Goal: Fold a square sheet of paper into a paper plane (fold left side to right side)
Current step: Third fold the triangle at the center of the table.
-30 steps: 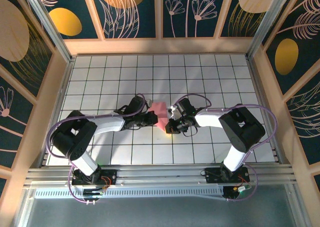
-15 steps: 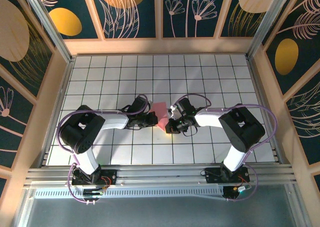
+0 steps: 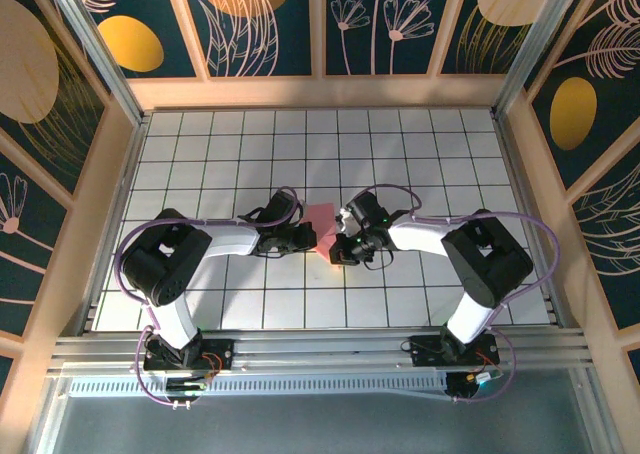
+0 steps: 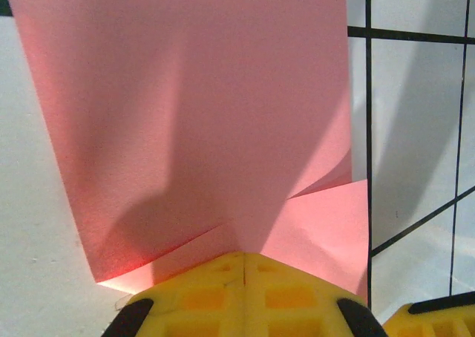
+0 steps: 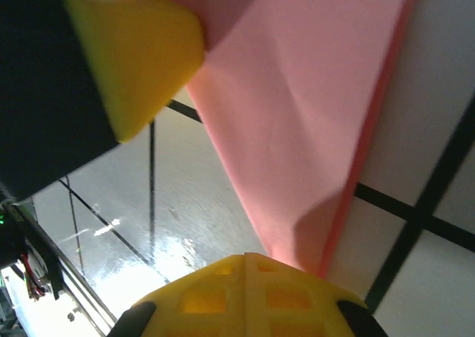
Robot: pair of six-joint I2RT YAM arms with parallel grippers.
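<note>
Top external: left gripper [image 3: 312,240], right gripper [image 3: 338,256] (closed) touch pink paper [image 3: 322,218].

We see the square sheet of paper [image 4: 193,114] as plain salmon-pink, unmarked, greyer where shadows cross it. The left gripper [image 4: 243,257] and right gripper [image 5: 245,260] are bright yellow. The table [image 3: 200,154] is white tiles ruled by thin black lines. Both arms [image 3: 225,244] are white with black joints, their cables [image 3: 120,264] purple. The walls [image 3: 270,34] are dark teal with gold ovals and pale plant outlines, framed in light wood
</note>
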